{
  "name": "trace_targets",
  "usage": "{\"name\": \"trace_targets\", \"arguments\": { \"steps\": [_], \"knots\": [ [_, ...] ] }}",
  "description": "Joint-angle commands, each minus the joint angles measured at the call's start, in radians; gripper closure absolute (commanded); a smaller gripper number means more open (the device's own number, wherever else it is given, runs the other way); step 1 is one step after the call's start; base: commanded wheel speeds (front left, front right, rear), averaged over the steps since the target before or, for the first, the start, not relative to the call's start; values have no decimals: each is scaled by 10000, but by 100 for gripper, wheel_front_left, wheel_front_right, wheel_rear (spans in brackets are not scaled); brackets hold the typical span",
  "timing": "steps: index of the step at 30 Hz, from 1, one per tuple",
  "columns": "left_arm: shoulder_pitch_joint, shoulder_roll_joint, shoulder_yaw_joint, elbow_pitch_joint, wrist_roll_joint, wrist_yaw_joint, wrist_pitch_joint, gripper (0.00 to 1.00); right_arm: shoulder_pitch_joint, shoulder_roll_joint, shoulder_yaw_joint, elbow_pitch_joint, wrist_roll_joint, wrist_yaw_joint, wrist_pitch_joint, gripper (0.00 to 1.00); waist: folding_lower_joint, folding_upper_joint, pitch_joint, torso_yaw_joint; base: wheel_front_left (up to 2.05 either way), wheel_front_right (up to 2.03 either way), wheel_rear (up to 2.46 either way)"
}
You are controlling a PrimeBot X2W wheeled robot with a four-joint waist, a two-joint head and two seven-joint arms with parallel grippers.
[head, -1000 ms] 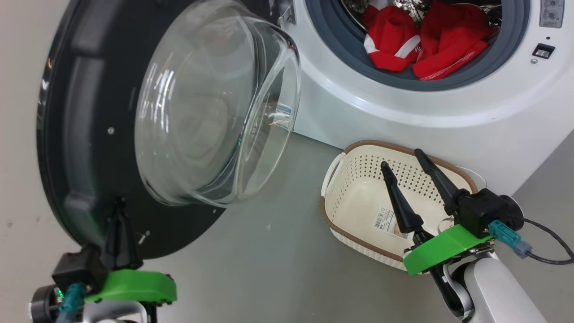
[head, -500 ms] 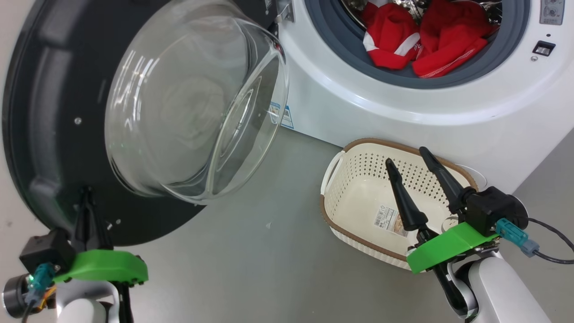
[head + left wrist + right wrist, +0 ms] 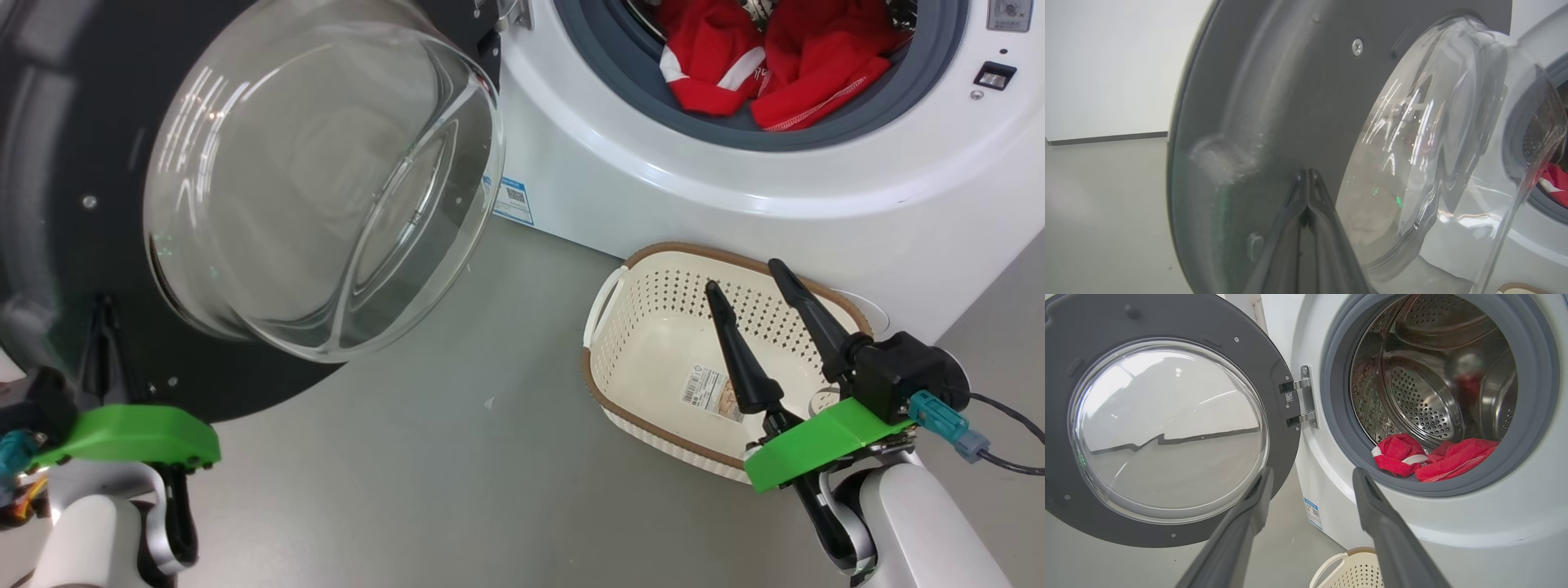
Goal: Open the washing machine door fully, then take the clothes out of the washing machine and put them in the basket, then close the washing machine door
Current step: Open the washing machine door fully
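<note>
Door (image 3: 57,163) has been swung wider from the washer (image 3: 653,188) by the clenched left gripper (image 3: 1307,174). Clothes (image 3: 710,65) are left inside the washer, with the basket (image 3: 678,250) and the released right gripper (image 3: 742,274) seen before it. Unloading is judged near.

The floor (image 3: 490,474) is smooth, matte grey. The white washing machine (image 3: 653,196) stands on it at the far side of the head view, with a small blue label (image 3: 513,200) low on its front, close to where the casing meets the floor. The cream basket (image 3: 653,359) with a brown rim rests upright on the floor just in front of the machine; whether the two touch cannot be told. A tiny pale speck (image 3: 488,403) lies on the bare stretch left of the basket. In the left wrist view the floor runs back to a white wall (image 3: 1106,61), with a dark skirting strip (image 3: 1106,138) along the joint.
</note>
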Motion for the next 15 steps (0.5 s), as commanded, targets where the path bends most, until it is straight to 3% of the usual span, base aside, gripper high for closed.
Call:
{"name": "trace_targets", "arguments": {
  "steps": [1,15],
  "knots": [
    [-434,535,567,-89,82,-21,-118,100,5,78,212,-320,-85,48,5,0,0,-1,15,-5,0,0,0],
    [-1279,544,1823,1240,390,-832,-119,100,-10,78,223,-649,-261,48,291,0,-1,-1,283,-203,0,0,0]
  ]
}}
